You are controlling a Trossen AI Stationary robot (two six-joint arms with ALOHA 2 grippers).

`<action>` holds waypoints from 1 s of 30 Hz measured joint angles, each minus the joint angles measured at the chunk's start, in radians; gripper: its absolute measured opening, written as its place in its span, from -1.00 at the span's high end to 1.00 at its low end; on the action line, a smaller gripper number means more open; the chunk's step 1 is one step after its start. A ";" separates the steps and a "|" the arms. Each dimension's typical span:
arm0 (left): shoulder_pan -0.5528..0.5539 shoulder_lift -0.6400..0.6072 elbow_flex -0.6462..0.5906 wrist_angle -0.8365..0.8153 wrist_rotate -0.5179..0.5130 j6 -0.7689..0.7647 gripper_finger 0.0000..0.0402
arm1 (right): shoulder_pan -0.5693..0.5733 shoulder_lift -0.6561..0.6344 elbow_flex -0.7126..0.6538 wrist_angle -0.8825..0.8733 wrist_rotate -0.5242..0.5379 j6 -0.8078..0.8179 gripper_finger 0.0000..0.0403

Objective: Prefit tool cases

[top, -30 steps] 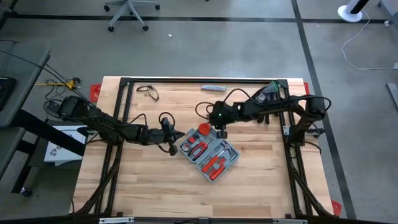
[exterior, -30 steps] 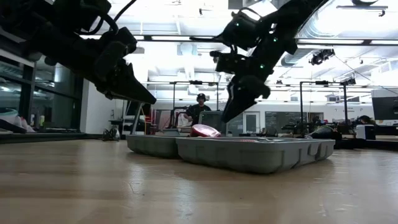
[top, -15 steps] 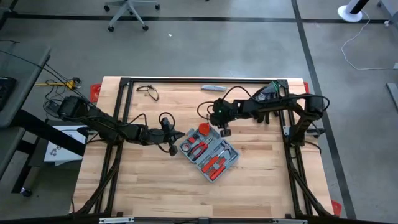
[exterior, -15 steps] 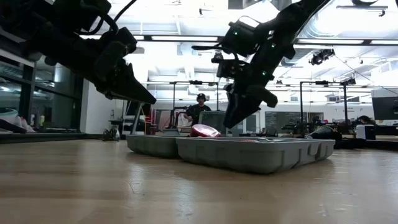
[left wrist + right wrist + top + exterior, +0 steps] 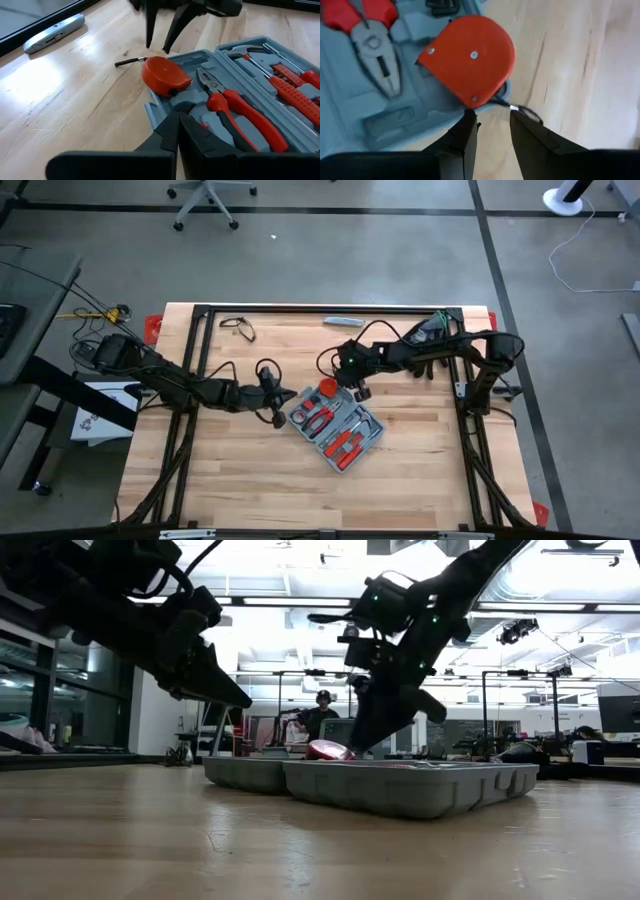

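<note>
Your right gripper [image 5: 490, 125]: fingers apart, tape measure [image 5: 470, 57] just beyond tips, in tool case [image 5: 337, 428]. Left gripper [image 5: 177, 125]: fingers together at case edge.

**Workshop Floor and Lit Ceiling Behind the Table**

A grey concrete floor [image 5: 400, 260] crossed by dark lines is seen around the wooden table [image 5: 250, 480]. An office chair [image 5: 205, 198] is parked beyond it. Bright ceiling lights [image 5: 300, 602] and a seated person [image 5: 320, 715] are seen behind.

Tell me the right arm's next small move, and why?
Probably ease the open right gripper down around the orange tape measure, then close. It sits proud and skewed at the tool case corner, beside the pliers; the shut left gripper is at the case's edge.
</note>
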 joint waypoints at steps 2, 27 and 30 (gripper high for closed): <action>0.000 0.000 0.000 -0.002 0.002 0.000 1.00 | 0.000 0.011 0.000 0.008 -0.011 -0.008 0.46; 0.000 0.000 0.000 0.000 -0.003 -0.001 1.00 | 0.037 0.058 0.001 0.070 0.003 0.080 0.96; 0.000 0.000 0.000 0.000 -0.003 -0.008 1.00 | 0.046 0.058 0.001 0.074 0.004 0.134 0.96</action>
